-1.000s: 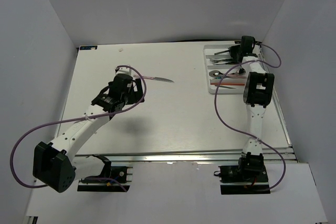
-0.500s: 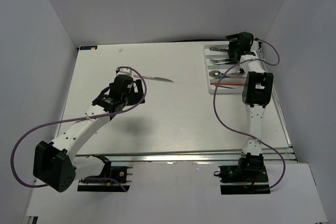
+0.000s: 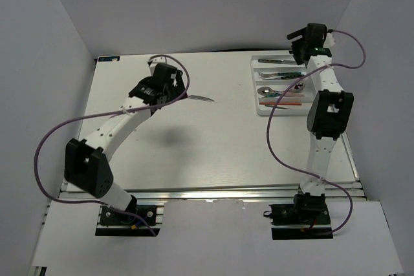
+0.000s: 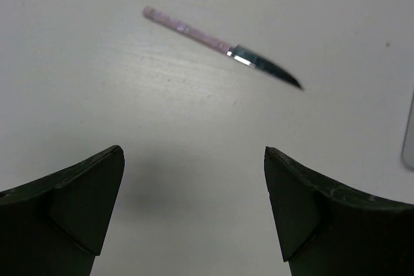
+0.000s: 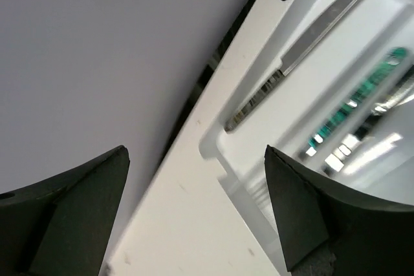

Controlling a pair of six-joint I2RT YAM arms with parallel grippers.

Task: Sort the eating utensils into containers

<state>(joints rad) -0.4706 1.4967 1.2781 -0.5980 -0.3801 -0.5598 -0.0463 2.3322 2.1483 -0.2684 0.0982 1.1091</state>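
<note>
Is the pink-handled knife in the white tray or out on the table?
Out. The knife lies flat on the table, apart from the tray, untouched by the open left gripper hovering near it.

**White Tabletop Carrying a Loose Knife and a Tray**

A white tabletop (image 3: 220, 147) is being viewed from above. A knife (image 3: 202, 98) with a pale pink handle and a dark blade is lying flat on it, left of centre toward the far edge. A white cutlery tray (image 3: 254, 88) is standing at the far right corner, well apart from the knife. A small blue label (image 3: 108, 59) is being shown at the far left corner.
</note>
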